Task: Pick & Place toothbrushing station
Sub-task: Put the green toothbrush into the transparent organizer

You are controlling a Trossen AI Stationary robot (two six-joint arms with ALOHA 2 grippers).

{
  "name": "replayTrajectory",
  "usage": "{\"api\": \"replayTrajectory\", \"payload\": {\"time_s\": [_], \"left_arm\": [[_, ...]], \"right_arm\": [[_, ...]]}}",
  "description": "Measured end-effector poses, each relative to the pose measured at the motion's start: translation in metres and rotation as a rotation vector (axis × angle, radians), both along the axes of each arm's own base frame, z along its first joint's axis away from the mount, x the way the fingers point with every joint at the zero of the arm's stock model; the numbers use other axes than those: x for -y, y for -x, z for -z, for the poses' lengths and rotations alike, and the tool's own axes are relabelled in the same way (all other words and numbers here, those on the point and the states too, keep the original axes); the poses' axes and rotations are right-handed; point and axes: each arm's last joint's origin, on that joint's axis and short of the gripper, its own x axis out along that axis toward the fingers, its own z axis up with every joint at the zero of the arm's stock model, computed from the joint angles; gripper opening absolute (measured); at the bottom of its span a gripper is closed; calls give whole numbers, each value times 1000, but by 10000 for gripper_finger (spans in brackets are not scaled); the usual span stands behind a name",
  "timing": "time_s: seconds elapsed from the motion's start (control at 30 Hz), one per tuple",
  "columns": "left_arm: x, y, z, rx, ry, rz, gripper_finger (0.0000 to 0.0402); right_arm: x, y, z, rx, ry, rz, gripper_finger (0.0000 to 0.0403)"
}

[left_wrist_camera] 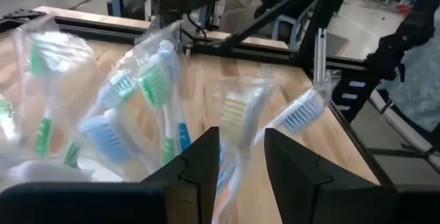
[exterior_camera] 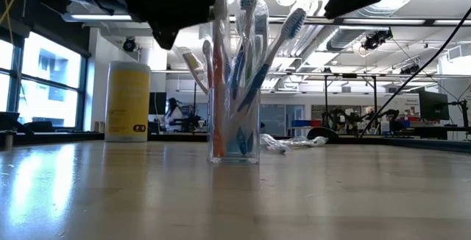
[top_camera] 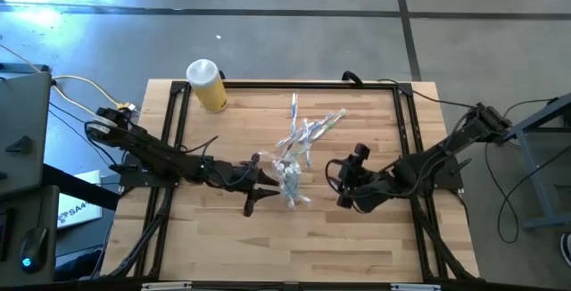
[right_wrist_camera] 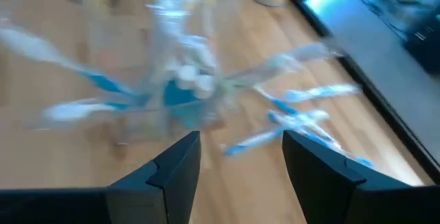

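The small clear cup [exterior_camera: 235, 133] stands upright on the wooden table, holding several thin wrapped toothbrushes [exterior_camera: 254, 41] and teal tubes [right_wrist_camera: 182, 93]; it also shows in the high view [top_camera: 290, 184]. My left gripper [top_camera: 268, 179] is at the height of the brush heads, just left of the cup, part open and empty, facing a wrapped yellow-bristled toothbrush [left_wrist_camera: 237, 114]. My right gripper [top_camera: 343, 191] is open and empty to the right of the cup, its fingers [right_wrist_camera: 175, 165] pointing at it. More wrapped brushes [top_camera: 308, 130] lie on the table behind the cup. My left gripper holds nothing; the yellow-bristled brush shows beyond the gap between its two fingers. The fingers come level from the table's left. The brush stands tilted among the others; its lower end is hidden by the fingers.
A yellow bottle with a white cap [top_camera: 207, 84] stands at the table's far left corner. A black frame [top_camera: 268, 84] runs along the table's edges. Bare wood lies in front of the cup, toward the near edge.
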Motion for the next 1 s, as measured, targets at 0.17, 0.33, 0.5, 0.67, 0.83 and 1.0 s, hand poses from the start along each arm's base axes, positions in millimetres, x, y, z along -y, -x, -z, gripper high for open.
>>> {"api": "replayTrajectory", "payload": {"time_s": [0.17, 0.33, 0.5, 0.67, 0.83, 1.0], "left_arm": [[-2, 13, -16, -2, -2, 3, 113], [6, 26, -23, -22, -20, -5, 113], [14, 32, -22, -49, -37, -29, 113], [21, 36, -20, -75, -31, -5, 113], [25, 40, -13, -142, -14, 4, 113], [29, 44, -6, -214, -14, 30, 113]], "right_arm": [[29, 6, 3, -52, -9, 192, 199], [72, 10, 10, -157, -62, 442, 199], [125, 8, 14, -159, -349, 698, 199], [176, 7, 17, -148, -469, 789, 199], [225, 4, 19, -101, -475, 715, 199], [247, -6, 30, -271, -271, 353, 199]]}}
